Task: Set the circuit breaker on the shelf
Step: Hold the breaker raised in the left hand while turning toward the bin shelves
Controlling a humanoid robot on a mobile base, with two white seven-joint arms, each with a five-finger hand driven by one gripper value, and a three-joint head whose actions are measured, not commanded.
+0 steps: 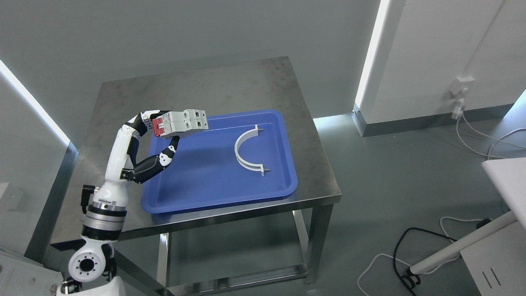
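Note:
My left hand (166, 133) comes in from the lower left and is shut on a white circuit breaker (181, 122) with a red end. It holds the breaker in the air above the left part of a blue tray (218, 181). The fingers wrap over the top and the thumb sits under it. The tray lies on a steel table (230, 82). No shelf shows in the view. My right hand is out of view.
A white half-ring bracket (247, 151) lies in the tray's right half. The table has a lower rail near the floor. Cables (411, 263) and a white stand leg (460, 248) lie on the floor at the lower right. A white wall panel stands at the right.

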